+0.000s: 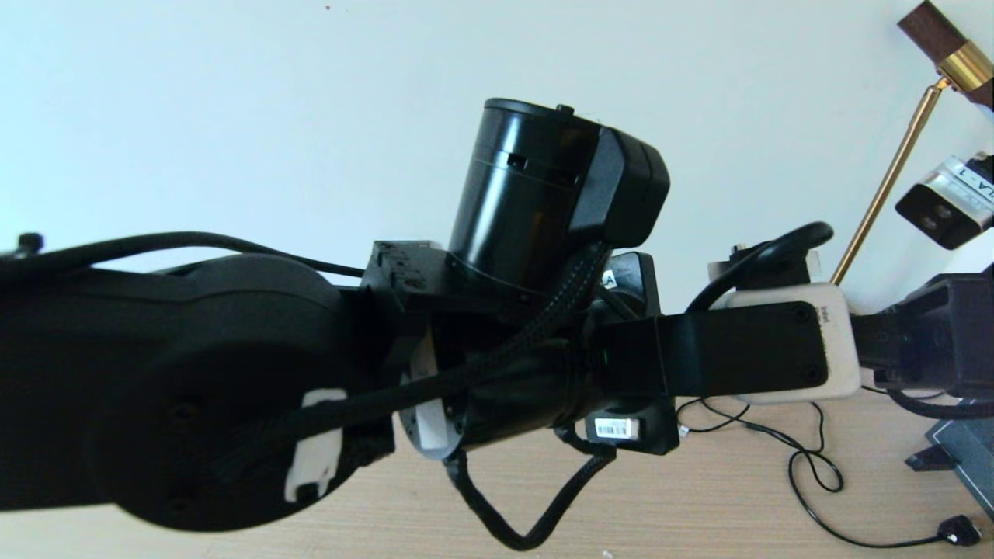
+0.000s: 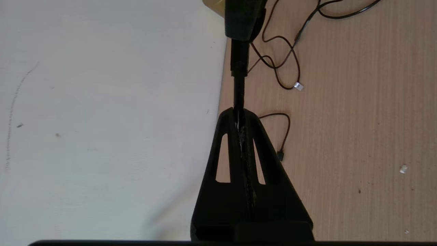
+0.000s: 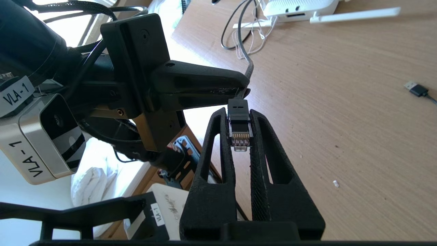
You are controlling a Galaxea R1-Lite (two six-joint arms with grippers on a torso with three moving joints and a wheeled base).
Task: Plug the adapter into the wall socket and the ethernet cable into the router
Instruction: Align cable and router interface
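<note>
My head cam looks down, mostly blocked by the left arm [image 1: 233, 388] close up. Both wrist cams sit behind their fingers, near the wooden desk [image 3: 358, 136]; they share the ethernet cable [image 3: 240, 130].

— Any lettering to read?
— "VLA-1" on the silver camera [image 3: 44, 136], at nine o'clock in the right wrist view, and again on a white tag [image 3: 157, 214] lower down.
</note>
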